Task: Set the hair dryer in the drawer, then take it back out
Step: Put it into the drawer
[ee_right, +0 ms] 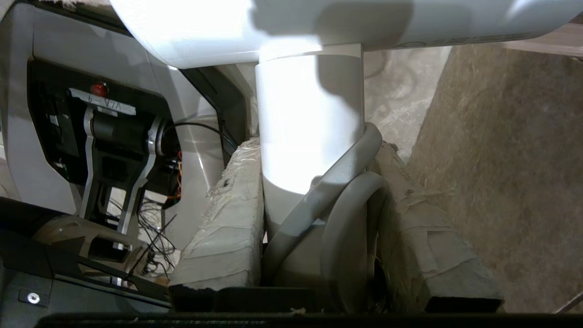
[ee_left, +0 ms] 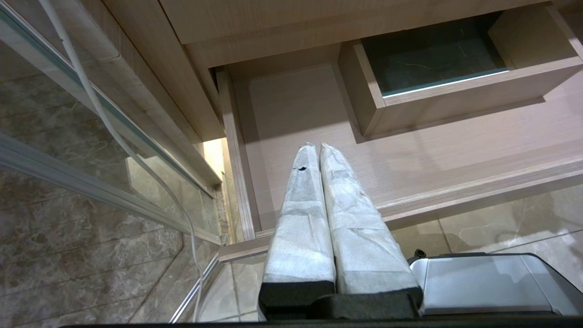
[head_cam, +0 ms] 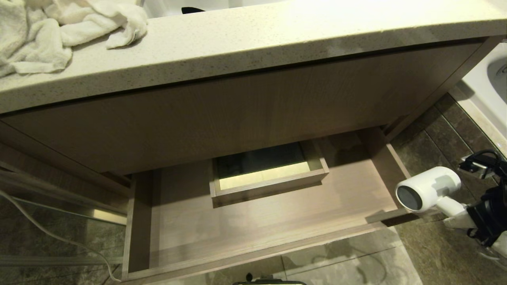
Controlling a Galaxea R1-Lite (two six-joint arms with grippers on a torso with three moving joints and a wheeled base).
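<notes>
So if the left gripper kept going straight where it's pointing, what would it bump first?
Probably the drawer floor: the shut left gripper points down into it, beside the boxed cutout. Depth is hard to judge.

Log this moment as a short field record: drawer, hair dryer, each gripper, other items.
drawer: pulled open, nothing lying on its floor, boxed cutout in the middle
hair dryer: outside the drawer, beside its right end, above the floor tiles, dark round end toward the camera
right gripper: closed on the hair dryer's handle together with its cord
left gripper: fingers together, holding nothing, over the drawer's left part
countertop: speckled stone, white towel crumpled at its left end
floor: dark marbled tiles
</notes>
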